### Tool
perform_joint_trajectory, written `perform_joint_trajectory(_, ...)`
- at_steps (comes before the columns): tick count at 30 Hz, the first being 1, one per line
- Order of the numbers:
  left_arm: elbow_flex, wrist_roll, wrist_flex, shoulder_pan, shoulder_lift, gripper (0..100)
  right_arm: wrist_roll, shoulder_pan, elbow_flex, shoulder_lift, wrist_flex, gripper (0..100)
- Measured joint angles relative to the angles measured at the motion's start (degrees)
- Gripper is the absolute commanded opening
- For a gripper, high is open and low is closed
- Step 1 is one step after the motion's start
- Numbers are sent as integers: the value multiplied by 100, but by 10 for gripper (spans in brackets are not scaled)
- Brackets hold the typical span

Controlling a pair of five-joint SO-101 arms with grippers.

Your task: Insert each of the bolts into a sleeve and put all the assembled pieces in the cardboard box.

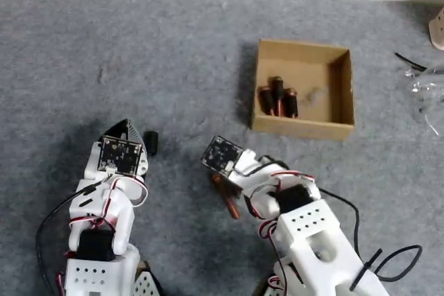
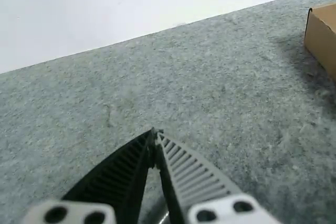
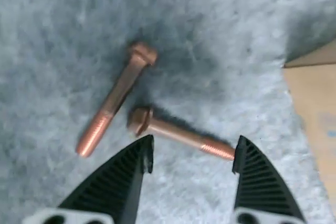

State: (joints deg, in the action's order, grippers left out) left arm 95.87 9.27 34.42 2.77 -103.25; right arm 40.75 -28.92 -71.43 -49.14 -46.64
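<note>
Two loose bolts lie flat on the bench point(image 1: 173, 53), under the right arm. The nearer bolt point(image 3: 178, 134) sits directly ahead of the right claw point(image 3: 193, 150), between its two fingers. Its head is close to one fingertip and its threaded end is close to the other. The long axis therefore runs across the gap, roughly in line with the direction in which the fingers close. The second bolt point(image 3: 115, 100) lies just beyond it at an angle, head toward the first bolt's head, the two near but apart.

Right claw: released, fingers spread wide, nothing grasped.

Judgement: closing in this attitude would press on the bolt's ends rather than its shank. The wrist probably needs turning so that the fingers straddle the shank crosswise.

Left claw point(image 2: 155, 137): clenched, fingertips together, nothing visible between them. A black sleeve point(image 1: 151, 143) rests on the bench just beside it, well apart from the bolts. The right arm is the nearer arm for the bolts; the left arm is the nearer arm for the sleeve.

The cardboard box point(image 1: 340, 91) stands beyond the right arm and holds assembled pieces point(image 1: 277, 97) against one wall.
</note>
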Motion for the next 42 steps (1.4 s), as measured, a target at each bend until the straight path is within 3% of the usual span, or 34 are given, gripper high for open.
perform_joint_trajectory(8, 0, 0, 0, 26, 0, 7, 149, -9, -70, -9, 0, 217)
perform_joint_trajectory(11, 0, -123, 0, 571, 0, 10, -589, -9, -70, -9, 0, 217)
perform_joint_trajectory(14, 0, -721, 0, 1231, 0, 10, -1521, -105, 158, -35, -18, 217)
perform_joint_trajectory(19, 0, -914, 0, 1468, 0, 10, -2848, -756, 1169, 237, -325, 217)
perform_joint_trajectory(30, 9, -923, -246, 1609, 0, 10, -4580, -2180, 4387, 3604, -598, 217)
perform_joint_trajectory(38, 9, -923, -246, 1670, 0, 10, -6488, -2251, 6989, 6136, -598, 217)
perform_joint_trajectory(42, 9, -923, -246, 1670, 0, 10, -6681, -2145, 7903, 7112, -985, 217)
